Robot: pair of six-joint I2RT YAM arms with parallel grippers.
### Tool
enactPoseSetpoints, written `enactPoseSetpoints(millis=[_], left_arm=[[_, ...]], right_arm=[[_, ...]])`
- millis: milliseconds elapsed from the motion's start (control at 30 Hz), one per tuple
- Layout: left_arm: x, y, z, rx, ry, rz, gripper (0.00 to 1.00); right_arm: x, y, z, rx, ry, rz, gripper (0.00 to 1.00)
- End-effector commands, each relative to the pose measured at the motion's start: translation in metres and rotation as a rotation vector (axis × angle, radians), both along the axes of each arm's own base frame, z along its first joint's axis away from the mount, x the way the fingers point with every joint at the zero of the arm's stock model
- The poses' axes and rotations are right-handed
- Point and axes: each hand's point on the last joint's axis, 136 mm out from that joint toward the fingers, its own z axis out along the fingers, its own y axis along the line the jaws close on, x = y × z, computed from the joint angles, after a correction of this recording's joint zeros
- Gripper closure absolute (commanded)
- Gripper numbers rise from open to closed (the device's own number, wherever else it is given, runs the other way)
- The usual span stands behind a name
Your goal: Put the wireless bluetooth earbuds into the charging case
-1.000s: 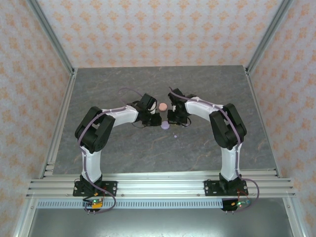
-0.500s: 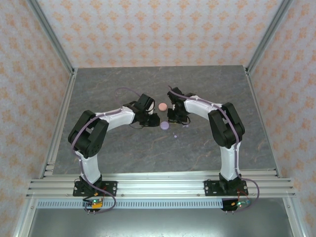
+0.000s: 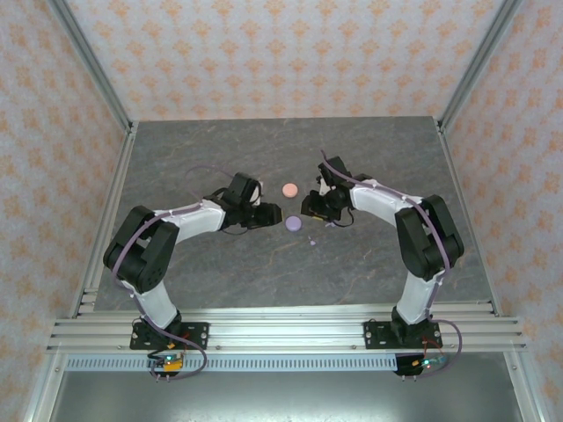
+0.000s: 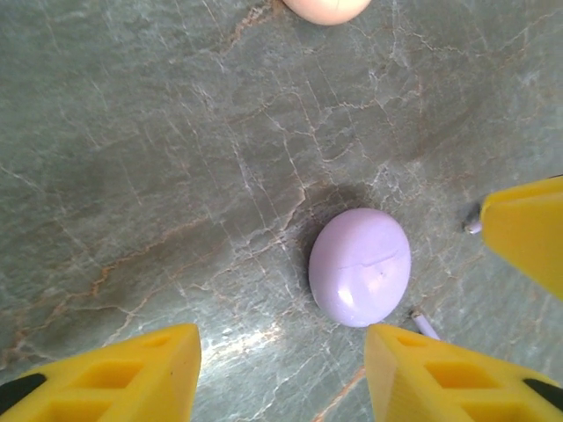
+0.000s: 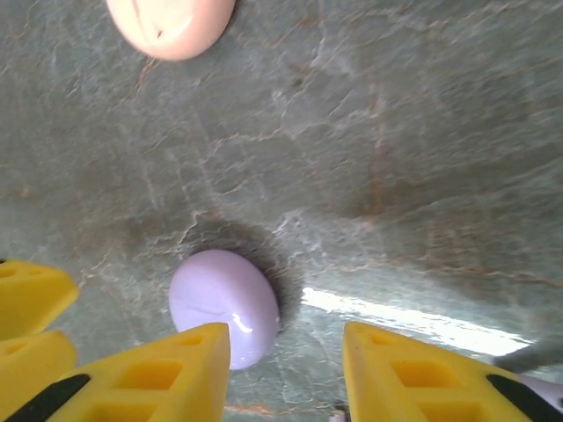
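Note:
The lavender charging case (image 3: 293, 224) lies shut on the grey table, free of both grippers. In the left wrist view the lavender case (image 4: 360, 266) sits just ahead of my left gripper (image 4: 281, 374), which is open with only bare table between its yellow fingers. My right gripper (image 5: 286, 374) is open too, and the case (image 5: 224, 303) lies by its left finger (image 5: 167, 374) without being held. A tiny lavender earbud (image 3: 311, 242) rests on the table near the case. A thin earbud stem (image 4: 424, 323) pokes out beside my left gripper's right finger.
A salmon-pink round case (image 3: 288, 189) lies shut a little farther back, and this pink case (image 5: 171, 25) sits at the top of the right wrist view. The two grippers (image 3: 271, 214) (image 3: 306, 207) face each other across the lavender case. Metal rails edge the table.
Both grippers have opened and risen a little. The lavender case now lies free between them.

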Motion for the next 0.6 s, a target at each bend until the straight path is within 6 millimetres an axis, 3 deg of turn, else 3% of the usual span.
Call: enactPoseSetpoints(millis=[0,567], left_arm=[[0.010,-0.011,0.009,-0.127,-0.022,0.026,0.46],[0.007,-0.020,-0.010,-0.166,0.041,0.022,0.46]], right_arm=[[0.002,0.016,0.000,0.109,0.001,0.007,0.61],[0.002,0.019,-0.024,0.110,0.057,-0.007,0.68]])
